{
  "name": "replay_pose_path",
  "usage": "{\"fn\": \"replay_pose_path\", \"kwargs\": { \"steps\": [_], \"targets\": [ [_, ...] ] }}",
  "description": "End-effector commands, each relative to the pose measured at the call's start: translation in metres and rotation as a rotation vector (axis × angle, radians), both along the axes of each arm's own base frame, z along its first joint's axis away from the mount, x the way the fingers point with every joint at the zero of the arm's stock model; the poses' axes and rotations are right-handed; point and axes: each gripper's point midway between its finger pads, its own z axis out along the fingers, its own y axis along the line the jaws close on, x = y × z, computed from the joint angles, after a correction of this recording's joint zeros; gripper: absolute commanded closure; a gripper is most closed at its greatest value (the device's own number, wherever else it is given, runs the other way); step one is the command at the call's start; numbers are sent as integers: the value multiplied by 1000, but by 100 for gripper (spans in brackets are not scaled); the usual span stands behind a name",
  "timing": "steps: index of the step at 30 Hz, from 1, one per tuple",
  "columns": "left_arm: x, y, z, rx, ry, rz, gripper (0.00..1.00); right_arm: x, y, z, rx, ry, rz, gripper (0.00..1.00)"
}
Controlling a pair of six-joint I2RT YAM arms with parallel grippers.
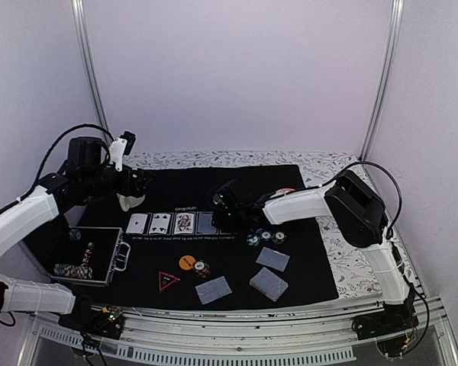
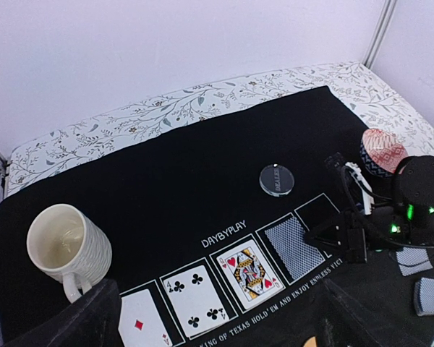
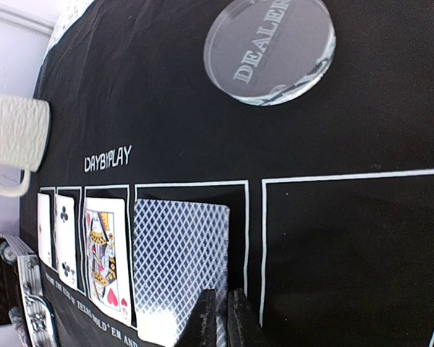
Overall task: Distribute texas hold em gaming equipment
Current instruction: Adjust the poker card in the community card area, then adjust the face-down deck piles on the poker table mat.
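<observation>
Near edge: card stacks (image 1: 214, 290) with blue-grey lattice backs, a red-edged triangle marker (image 1: 168, 280), an orange disc (image 1: 186, 261) and striped chips (image 1: 265, 237) are laid on a black felt mat (image 1: 191, 179), beside a ribbed metal case (image 1: 91, 259).

Middle: face-up cards (image 2: 195, 293) and one face-down card (image 3: 177, 260) are set in white-outlined boxes.
- Right tool (image 3: 220, 314): clenched, tips at that card's right edge; a grip cannot be confirmed.
- Left tool (image 1: 135, 185): released, spread wide.

Far: a ribbed cream mug (image 2: 65, 249); a clear round disc (image 3: 271, 47), its DEALER lettering read in the wrist views; a red patterned bowl (image 2: 383, 150).

Floral table (image 2: 130, 119), pale walls (image 1: 229, 76).
</observation>
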Motion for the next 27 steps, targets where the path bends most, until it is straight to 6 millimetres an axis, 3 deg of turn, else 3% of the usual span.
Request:
{"fn": "replay_pose_path", "kwargs": {
  "steps": [1, 6, 9, 12, 17, 20, 23, 27],
  "targets": [
    [0, 0, -5, 7, 3, -6, 7, 2, 2, 21, 32, -20, 8, 84],
    [0, 0, -4, 6, 0, -8, 7, -6, 7, 77, 47, -132, 140, 65],
    [-1, -1, -4, 2, 1, -10, 7, -30, 10, 124, 52, -242, 301, 54],
    [-2, -4, -5, -5, 7, -24, 7, -65, 6, 150, 53, -299, 449, 46],
    [-5, -16, -5, -44, 22, -81, 8, -120, -19, 148, -9, -232, 542, 43],
    [-18, -39, 3, -96, 21, -200, 16, -150, -30, 145, -35, -190, 568, 42],
    [-50, -84, 10, -80, 19, -388, 24, -167, -55, 140, -23, -133, 528, 41],
    [-117, -143, -1, -11, 65, -655, 26, -174, -98, 145, -34, -149, 429, 36]
  ]
}}
